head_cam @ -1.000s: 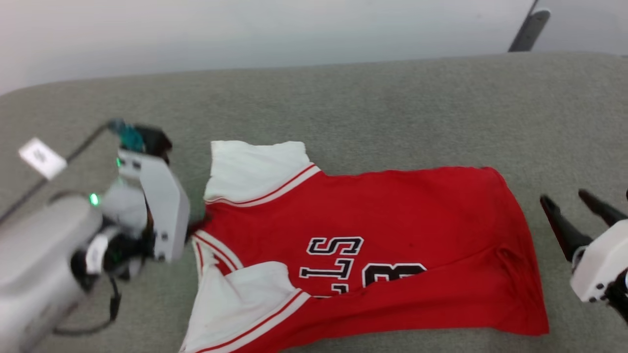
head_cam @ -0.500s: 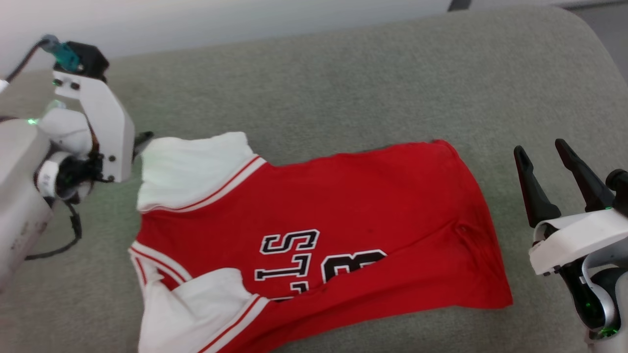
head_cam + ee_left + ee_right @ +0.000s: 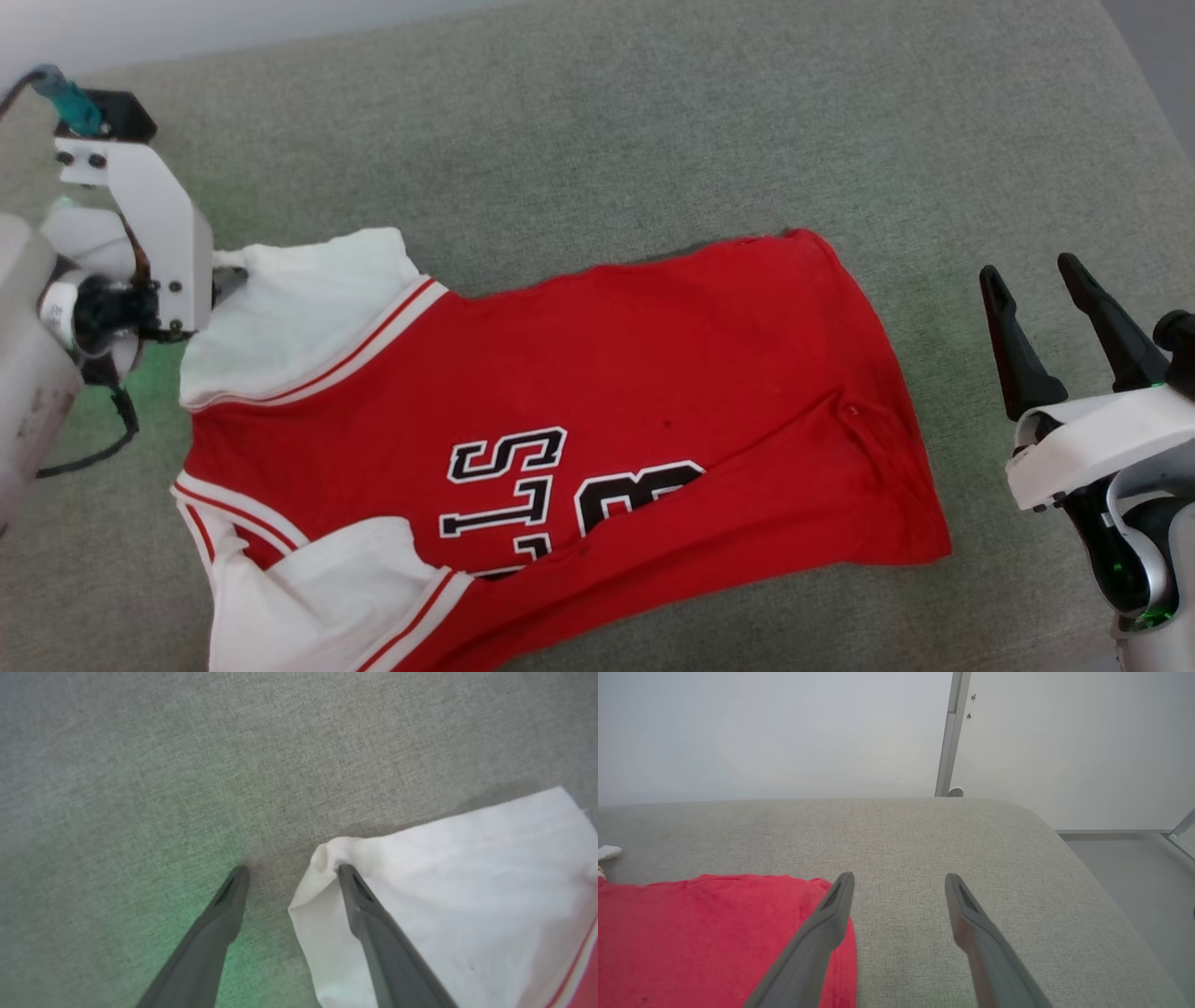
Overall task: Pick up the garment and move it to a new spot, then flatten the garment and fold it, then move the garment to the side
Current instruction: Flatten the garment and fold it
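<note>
While the shirt (image 3: 607, 392) lies lengthwise left to right on the cushion (image 3: 653, 140), the left gripper (image 3: 292, 870), jaws apart, touches a sleeve corner (image 3: 327, 854); the right gripper (image 3: 1029, 269), also apart, stands beside the hem (image 3: 910, 448)

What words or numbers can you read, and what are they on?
"LS": black sideways letters on the red garment; a fold covers the rest of the word.
"3": black number beside them on the same garment, partly under the fold.
No other text is readable.

Beside the garment (image 3: 691, 938) hangs the right gripper (image 3: 899, 878) (jaws spread); grey cushion (image 3: 924, 826) beneath.
</note>
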### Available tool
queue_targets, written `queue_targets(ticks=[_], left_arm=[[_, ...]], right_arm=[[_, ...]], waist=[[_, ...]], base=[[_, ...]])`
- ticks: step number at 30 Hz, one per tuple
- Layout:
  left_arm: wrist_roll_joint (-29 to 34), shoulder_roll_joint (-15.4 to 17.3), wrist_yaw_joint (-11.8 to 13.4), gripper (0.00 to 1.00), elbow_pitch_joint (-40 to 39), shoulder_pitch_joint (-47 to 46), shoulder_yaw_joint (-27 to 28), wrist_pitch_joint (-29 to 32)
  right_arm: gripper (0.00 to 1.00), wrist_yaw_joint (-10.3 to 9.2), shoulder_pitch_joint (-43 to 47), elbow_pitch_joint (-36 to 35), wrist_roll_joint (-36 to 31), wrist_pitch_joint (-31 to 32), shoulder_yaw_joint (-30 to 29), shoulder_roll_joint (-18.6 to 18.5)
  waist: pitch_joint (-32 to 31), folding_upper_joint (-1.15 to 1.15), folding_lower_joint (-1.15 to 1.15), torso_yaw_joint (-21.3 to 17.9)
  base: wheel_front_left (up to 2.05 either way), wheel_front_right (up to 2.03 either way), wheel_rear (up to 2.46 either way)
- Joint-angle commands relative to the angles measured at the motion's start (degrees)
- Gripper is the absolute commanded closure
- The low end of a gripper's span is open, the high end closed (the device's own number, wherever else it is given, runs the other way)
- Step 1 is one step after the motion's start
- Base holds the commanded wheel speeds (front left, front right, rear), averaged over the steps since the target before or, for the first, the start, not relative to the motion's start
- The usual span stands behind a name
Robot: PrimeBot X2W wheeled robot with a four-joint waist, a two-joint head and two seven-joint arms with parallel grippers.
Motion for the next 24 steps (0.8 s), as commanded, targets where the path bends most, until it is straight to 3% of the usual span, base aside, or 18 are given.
queue_targets(ticks=[1, 2, 3, 4, 13, 24], left_arm=[[0.1, -1.3, -0.2, 0.22, 1.0, 1.3, -0.7, 0.2], [0.0, -1.6, -0.2, 0.59, 1.6, 1.4, -0.8, 0.3], [-0.2, -2.1, -0.5, 0.84, 2.1, 1.6, -1.0, 0.9], [-0.4, -2.4, -0.8, 1.0, 2.6, 1.8, -1.1, 1.4], [0.3, -4.1, -2.3, 1.0, 4.8, 0.0, -1.7, 1.7], [0.9, -6.9, -3.6, 1.0, 6.0, -2.7, -1.8, 0.4]], right_arm=[[0.0, -0.1, -0.8, 0.1, 0.0, 0.3, -0.1, 0.0], [0.0, -0.1, -1.1, 0.0, 0.2, 0.6, 0.0, 0.0], [0.0, -0.1, -1.2, 0.2, 0.4, 1.2, 0.0, 0.1], [0.0, -0.1, -1.2, 0.3, 0.7, 1.8, 0.1, 0.1], [0.0, -0.1, -7.2, 2.6, 4.5, 13.4, 3.8, 0.0], [0.0, -0.1, -21.1, 19.1, 8.1, 27.6, 10.7, -1.2]], waist=[[0.3, 0.0, 0.0, 0.0], [0.5, 0.0, 0.0, 0.0], [0.6, 0.0, 0.0, 0.1], [0.6, 0.0, 0.0, 0.2], [1.7, 0.0, 0.0, 1.3], [3.3, 0.0, 0.0, 4.2]], base=[[0.0, 0.0, 0.0], [0.0, 0.0, 0.0], [0.0, 0.0, 0.0], [0.0, 0.0, 0.0], [0.0, 0.0, 0.0], [0.0, 0.0, 0.0]])
